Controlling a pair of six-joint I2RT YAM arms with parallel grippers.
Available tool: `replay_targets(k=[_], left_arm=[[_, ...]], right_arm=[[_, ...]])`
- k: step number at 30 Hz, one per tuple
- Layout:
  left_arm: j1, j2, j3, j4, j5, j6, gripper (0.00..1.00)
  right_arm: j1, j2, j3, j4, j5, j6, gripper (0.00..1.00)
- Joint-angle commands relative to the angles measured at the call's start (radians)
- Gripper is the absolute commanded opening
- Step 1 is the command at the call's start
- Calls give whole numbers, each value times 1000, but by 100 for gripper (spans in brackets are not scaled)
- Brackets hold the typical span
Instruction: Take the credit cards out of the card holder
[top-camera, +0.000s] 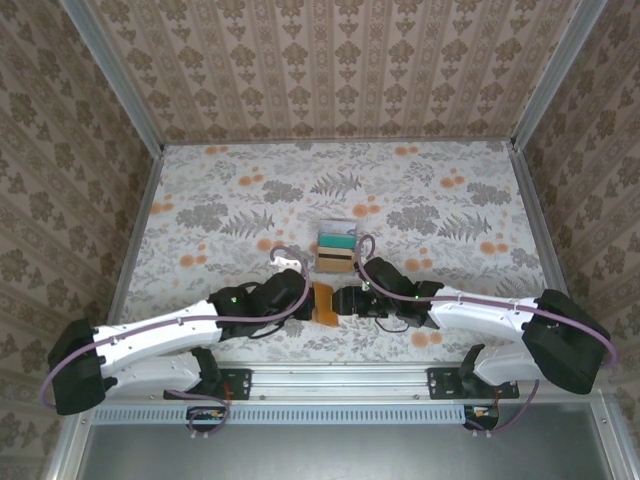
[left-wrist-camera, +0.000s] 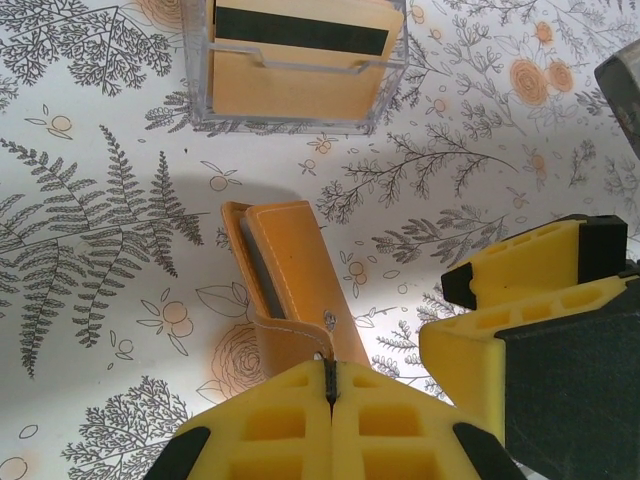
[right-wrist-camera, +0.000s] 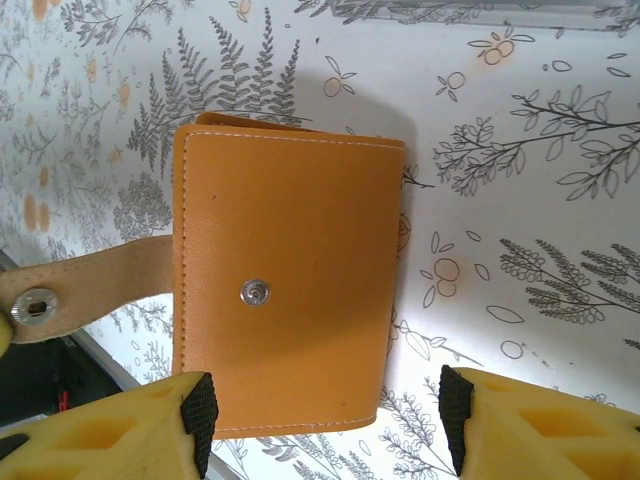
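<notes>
The orange card holder (right-wrist-camera: 285, 300) was near the bench's (top-camera: 200, 210) front edge, between the arms — the left pincer (left-wrist-camera: 328, 375) clamped shut on its strap, the right pincer (right-wrist-camera: 325, 425) open with fingers flanking it — and the credit cards (left-wrist-camera: 300, 30) sat in a clear box (left-wrist-camera: 300, 122) just beyond.

A white tabletop (top-camera: 450, 215) printed with grey ferns and orange blossoms sits between three beige walls (top-camera: 340, 70) of striped damask wallpaper. Slim silver metal corner posts (top-camera: 113, 75) join the walls. A grey metal rail (top-camera: 340, 412) borders the near edge. The light is soft and even.
</notes>
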Motion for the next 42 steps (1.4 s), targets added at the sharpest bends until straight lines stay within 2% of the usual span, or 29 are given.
replay_targets(k=[1, 10, 17, 20, 26, 29, 32, 36, 39, 42], left_arm=[[-12, 3, 50, 21, -11, 26, 0], [-23, 26, 92, 14, -18, 43, 0], [-20, 14, 75, -19, -46, 28, 0], [-13, -6, 54, -22, -47, 21, 0], [0, -24, 28, -37, -45, 12, 0], [4, -28, 18, -40, -46, 9, 0], [10, -30, 6, -36, -43, 6, 0], [18, -27, -6, -26, -35, 5, 0], [24, -23, -14, -18, -30, 5, 0], [33, -22, -25, -15, -23, 9, 0]], right_arm=[[13, 6, 22, 28, -39, -22, 66], [34, 62, 67, 22, -52, -40, 67], [34, 36, 54, -25, 13, -40, 57], [34, 20, 36, -32, 34, -42, 50], [31, 31, 32, -31, 43, -44, 51], [32, 30, 31, -24, 43, -45, 44], [32, 30, 25, -4, 32, -48, 31], [32, 35, 22, 21, 11, -49, 22], [32, 50, 25, 38, -6, -49, 9], [32, 54, 26, 55, -22, -40, 9]])
